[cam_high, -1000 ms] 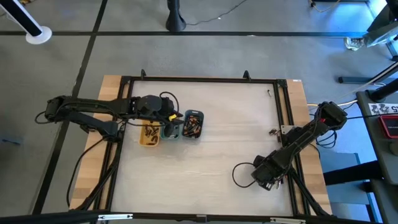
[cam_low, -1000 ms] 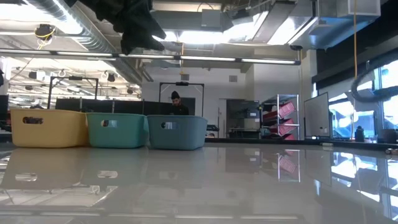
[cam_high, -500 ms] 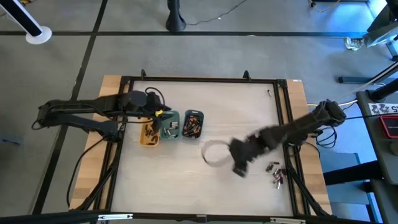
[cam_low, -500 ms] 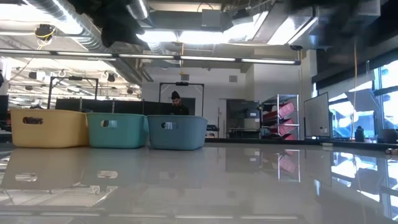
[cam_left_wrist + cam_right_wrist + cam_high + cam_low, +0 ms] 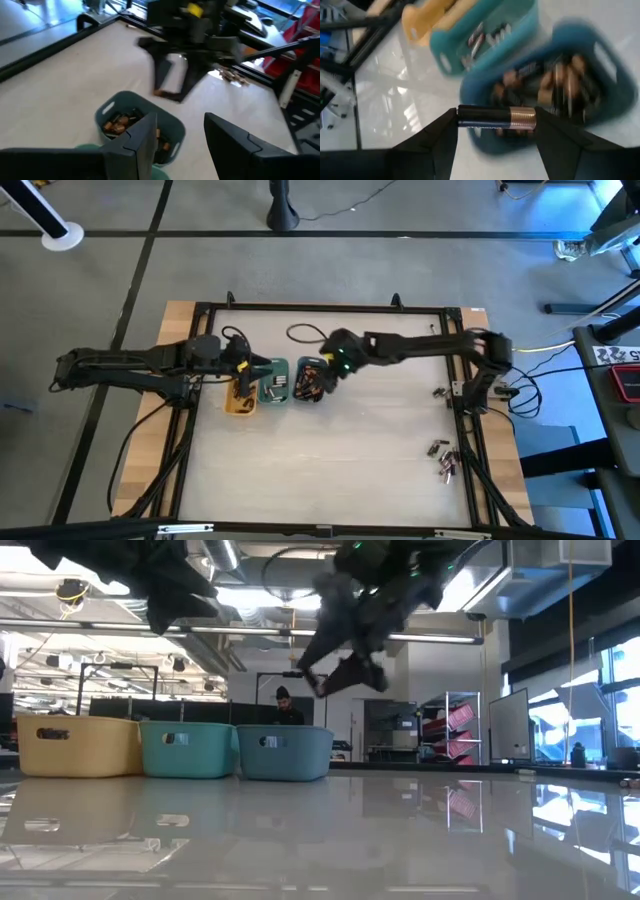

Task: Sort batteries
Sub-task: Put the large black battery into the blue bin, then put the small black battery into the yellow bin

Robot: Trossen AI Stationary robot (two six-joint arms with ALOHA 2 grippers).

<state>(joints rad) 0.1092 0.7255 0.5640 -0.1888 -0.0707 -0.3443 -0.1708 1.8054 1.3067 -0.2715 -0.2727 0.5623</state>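
Three small trays stand in a row at the table's left: yellow [image 5: 239,396], green [image 5: 273,382] and grey-blue [image 5: 311,384], each with batteries in it. My right gripper [image 5: 323,372] hovers over the grey-blue tray [image 5: 570,95], shut on a black-and-copper battery [image 5: 496,118]. My left gripper [image 5: 180,142] is open with nothing between its fingers; it sits level, above the yellow and green trays, looking across at the grey-blue tray [image 5: 137,125]. A few loose batteries [image 5: 441,458] lie by the table's near right corner. My right gripper pinches the battery endwise: the black end [image 5: 462,116] meets one finger and the copper end [image 5: 532,119] the other, so the battery spans the gap. The fingers slant down from the table's right side. The battery hangs level, clear of the grey-blue tray below it.
A black frame rail [image 5: 320,308] runs round the table. Another small loose piece [image 5: 438,391] lies by the right rail. The middle and near part of the tabletop [image 5: 330,470] is bare. A person stands far back in the room [image 5: 287,708].
My right gripper has swung fast from the table's near right corner up and across to above the grey-blue tray, tipping from steeply downward to a shallower slant. My left gripper has shifted slightly toward the table's left edge, still over the trays.
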